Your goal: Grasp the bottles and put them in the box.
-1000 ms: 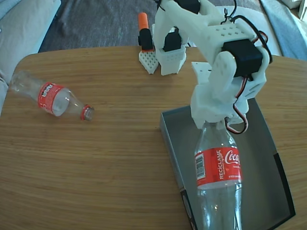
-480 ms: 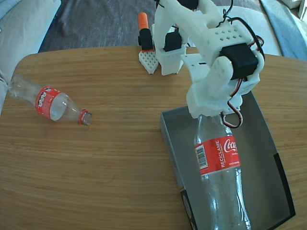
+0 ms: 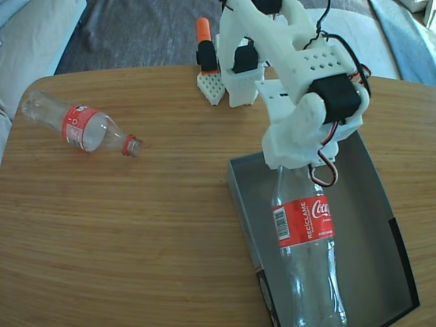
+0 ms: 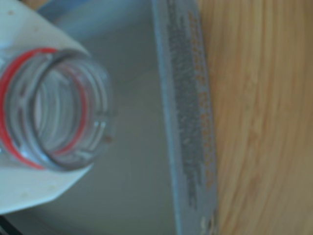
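The bottle I carry (image 3: 304, 238) hangs by its neck inside the box (image 3: 371, 180), long axis running from my gripper (image 3: 294, 163) down toward the near end of the box in the fixed view, base low at the bottom edge of the picture. I judge it tilted, not yet lying flat on the box floor. In the wrist view its open mouth and red neck ring (image 4: 49, 110) sit right against one white finger (image 4: 29, 191), with the grey box floor and a box wall (image 4: 188, 122) behind. My fingers are closed on the neck, though the pads themselves are hidden. The second bottle (image 3: 82, 127) lies on its side on the wooden table (image 3: 150, 231), well apart to the left, mouth pointing toward the box.
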Action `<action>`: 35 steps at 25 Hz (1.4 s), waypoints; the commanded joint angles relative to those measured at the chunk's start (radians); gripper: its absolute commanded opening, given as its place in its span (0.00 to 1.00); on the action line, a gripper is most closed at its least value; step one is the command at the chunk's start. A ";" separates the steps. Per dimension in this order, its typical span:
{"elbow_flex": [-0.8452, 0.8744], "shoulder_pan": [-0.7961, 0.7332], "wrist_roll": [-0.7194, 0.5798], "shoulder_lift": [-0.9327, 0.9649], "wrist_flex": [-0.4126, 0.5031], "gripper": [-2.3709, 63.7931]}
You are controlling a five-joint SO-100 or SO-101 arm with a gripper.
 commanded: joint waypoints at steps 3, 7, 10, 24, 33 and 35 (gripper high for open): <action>-0.011 -0.012 0.005 0.046 -0.031 0.03; -0.005 -0.014 0.005 0.041 -0.075 0.03; -0.012 -0.014 0.005 -0.003 -0.104 0.03; -0.008 -0.012 0.006 -0.035 -0.143 0.03; -0.006 -0.006 0.046 -0.025 -0.132 0.56; -0.009 -0.005 0.048 -0.025 -0.132 0.59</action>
